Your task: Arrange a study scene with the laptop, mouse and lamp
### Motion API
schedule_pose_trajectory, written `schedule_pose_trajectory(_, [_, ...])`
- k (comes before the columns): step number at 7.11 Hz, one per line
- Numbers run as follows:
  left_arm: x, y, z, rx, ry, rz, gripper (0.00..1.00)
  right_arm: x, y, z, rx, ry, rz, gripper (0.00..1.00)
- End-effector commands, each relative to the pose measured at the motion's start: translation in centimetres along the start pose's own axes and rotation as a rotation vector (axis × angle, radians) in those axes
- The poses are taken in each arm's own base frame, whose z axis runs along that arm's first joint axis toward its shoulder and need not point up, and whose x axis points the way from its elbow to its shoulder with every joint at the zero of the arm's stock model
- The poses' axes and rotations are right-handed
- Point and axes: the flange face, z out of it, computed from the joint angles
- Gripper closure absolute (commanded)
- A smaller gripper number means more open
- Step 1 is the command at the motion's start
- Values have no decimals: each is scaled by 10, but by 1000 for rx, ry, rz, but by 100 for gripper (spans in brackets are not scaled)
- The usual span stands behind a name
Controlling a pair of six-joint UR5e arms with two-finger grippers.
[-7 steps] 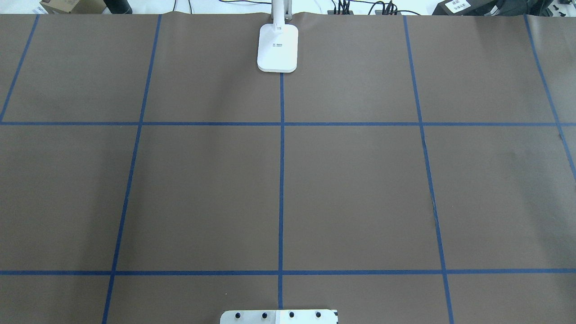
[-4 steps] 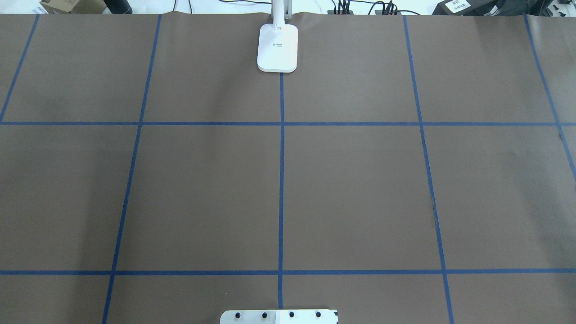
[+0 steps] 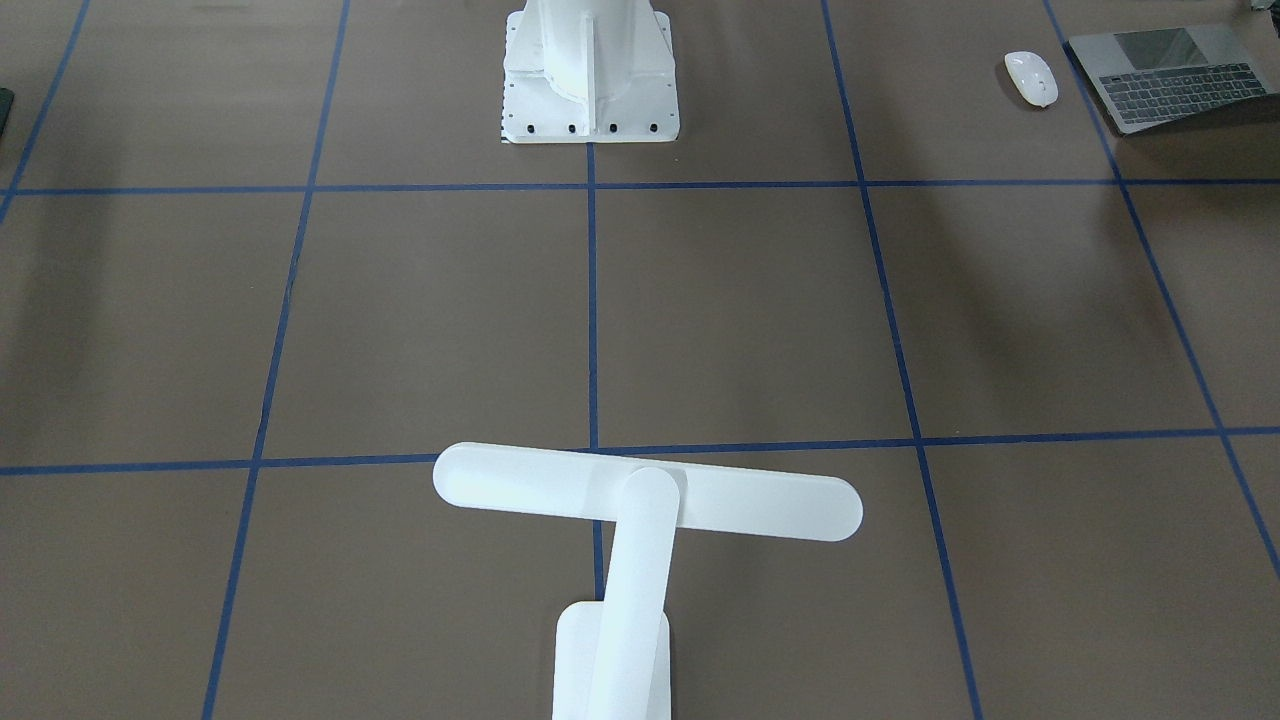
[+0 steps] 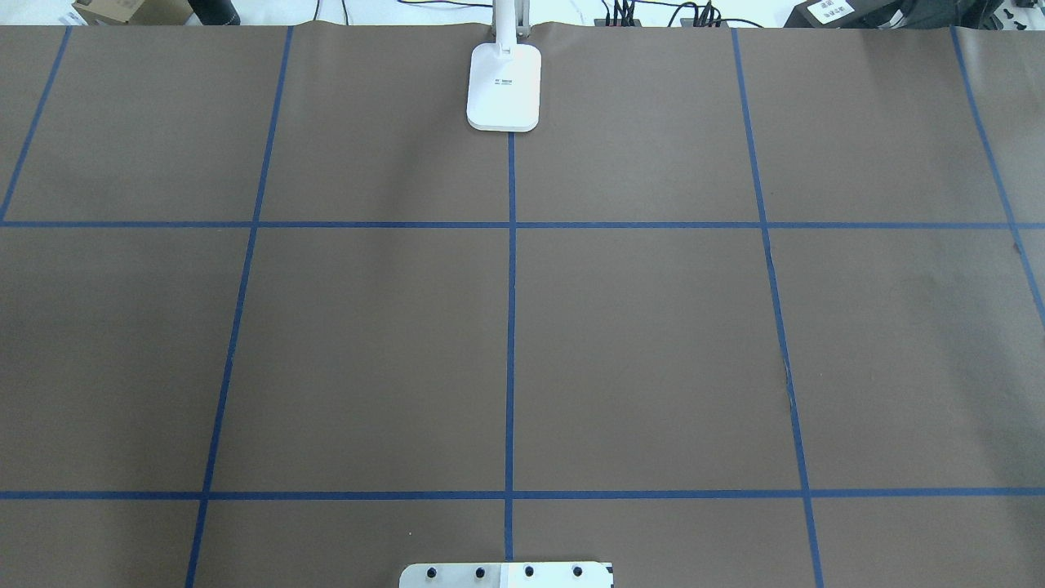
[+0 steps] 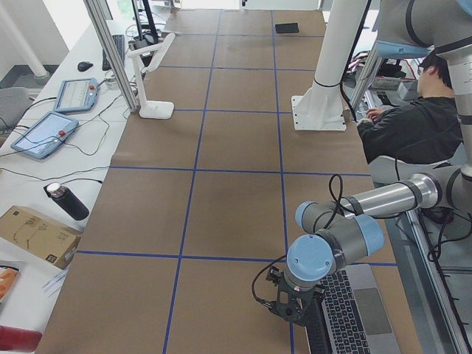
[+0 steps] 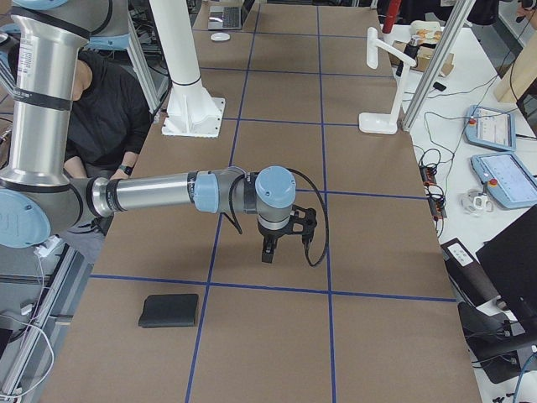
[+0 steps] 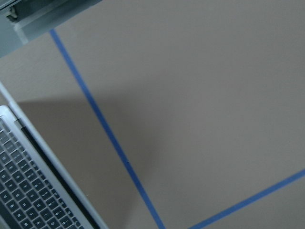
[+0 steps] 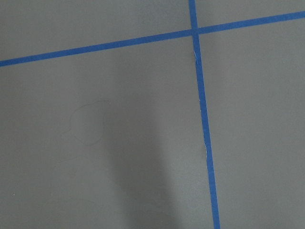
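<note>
The laptop point(image 3: 1175, 75) lies open at the table's corner on my left side, its keyboard point(image 7: 28, 186) filling the lower left of the left wrist view. The white mouse point(image 3: 1031, 77) rests beside it. Across the table on the centre line stands the white lamp point(image 3: 640, 500), its base point(image 4: 504, 86) at the far edge. My left gripper point(image 5: 289, 311) points down just beside the laptop point(image 5: 361, 310); it is open. My right gripper point(image 6: 267, 252) hangs over bare table, and it is open too.
A black mousepad point(image 6: 169, 310) lies near my right gripper at the table's right end. The white bolted pedestal point(image 3: 590, 70) stands at the robot's side. A person point(image 5: 413, 125) sits behind it. Tablets point(image 5: 44, 133), a bottle point(image 5: 66, 200) and a box sit on the side bench.
</note>
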Motion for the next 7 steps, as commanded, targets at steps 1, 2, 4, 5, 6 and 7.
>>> schedule_pose_trajectory(1, [-3, -15, 9, -3, -3, -65, 0, -2, -1, -1, 1, -7, -2, 1])
schedule_pose_trajectory(2, [-6, -23, 16, -1, 0, -66, 0, -3, -1, 0, -6, -34, 2, 1])
schedule_pose_trajectory(4, [-2, -33, 20, 16, 19, -111, 0, -3, -1, 0, -7, -37, 2, 1])
schedule_pose_trajectory(5, [-8, -37, 27, 15, 18, -116, 0, -4, -1, 0, -7, -38, 2, 1])
schedule_pose_trajectory(6, [-17, -39, 35, 14, 18, -117, 0, -4, -1, 0, -7, -38, 2, 1])
schedule_pose_trajectory(7, [-24, -41, 40, 8, 14, -129, 0, -4, -1, 0, -6, -38, 1, 1])
